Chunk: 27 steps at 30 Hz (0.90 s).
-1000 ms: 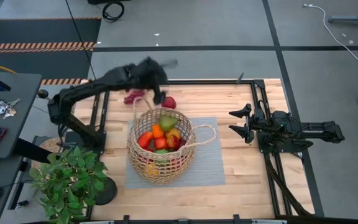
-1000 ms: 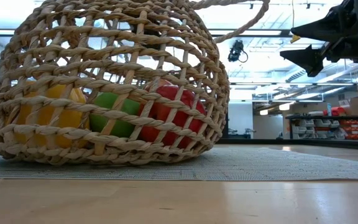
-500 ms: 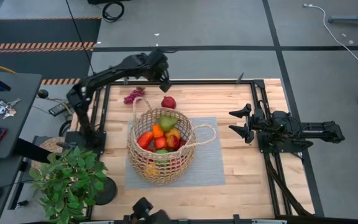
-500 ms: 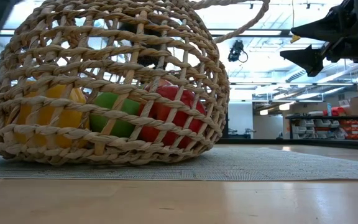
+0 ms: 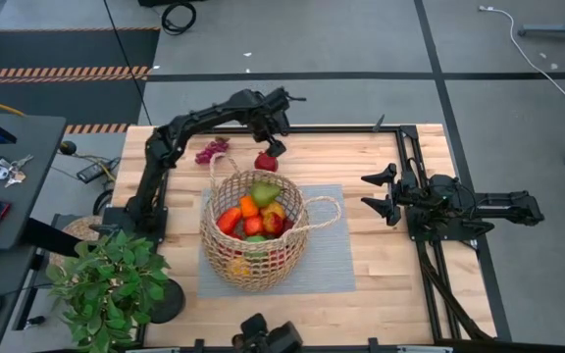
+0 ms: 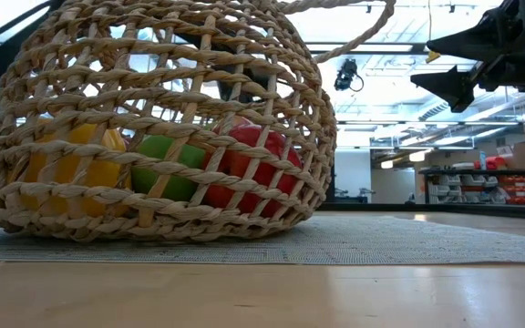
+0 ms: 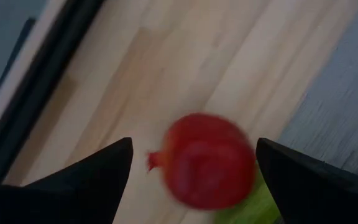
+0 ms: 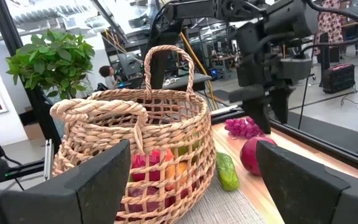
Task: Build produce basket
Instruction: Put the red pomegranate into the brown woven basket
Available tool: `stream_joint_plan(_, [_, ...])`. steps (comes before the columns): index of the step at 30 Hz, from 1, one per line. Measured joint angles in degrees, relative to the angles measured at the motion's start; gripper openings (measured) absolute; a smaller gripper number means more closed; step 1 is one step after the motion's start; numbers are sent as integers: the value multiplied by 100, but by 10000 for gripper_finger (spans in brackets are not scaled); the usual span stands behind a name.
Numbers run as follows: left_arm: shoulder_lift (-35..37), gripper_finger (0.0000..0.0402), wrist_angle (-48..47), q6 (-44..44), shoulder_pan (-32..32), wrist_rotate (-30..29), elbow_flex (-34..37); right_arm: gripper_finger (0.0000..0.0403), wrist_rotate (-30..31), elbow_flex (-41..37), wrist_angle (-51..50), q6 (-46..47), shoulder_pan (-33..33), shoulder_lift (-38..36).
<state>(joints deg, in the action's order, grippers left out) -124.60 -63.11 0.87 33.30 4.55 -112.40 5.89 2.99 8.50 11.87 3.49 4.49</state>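
Note:
The tan woven basket stands on a grey mat and holds several pieces of produce: red, orange, yellow and a green pear. Behind it on the wood lie a red round fruit with a small crown, a purple grape bunch and a green cucumber. My left gripper hangs open just above the red fruit, pointing steeply down with a finger on either side and not touching it. My right gripper waits open at the table's right, above the surface.
A leafy potted plant stands at the table's near left corner. Dark frame rails run along the far and right edges. Bare wood lies between the mat and the right arm.
My left gripper has come down over the red fruit, tipping to point more steeply down and rolling at the wrist. Its fingers have stayed open. The basket and the fruit have not moved.

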Motion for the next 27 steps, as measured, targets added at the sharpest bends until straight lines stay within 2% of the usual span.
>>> stream_joint_plan(20, [-216, 348, 275, 1187, -300, 130, -4, 348, 0, 0, -1, 1, 0, 0])
stream_joint_plan(23, [-216, 348, 802, 1128, -324, 86, -2, 348, 0, 1, -1, 1, 0, 0])
stream_joint_plan(27, [-216, 348, 1527, 595, -369, 49, -2, 348, 0, 1, -1, 1, 0, 0])
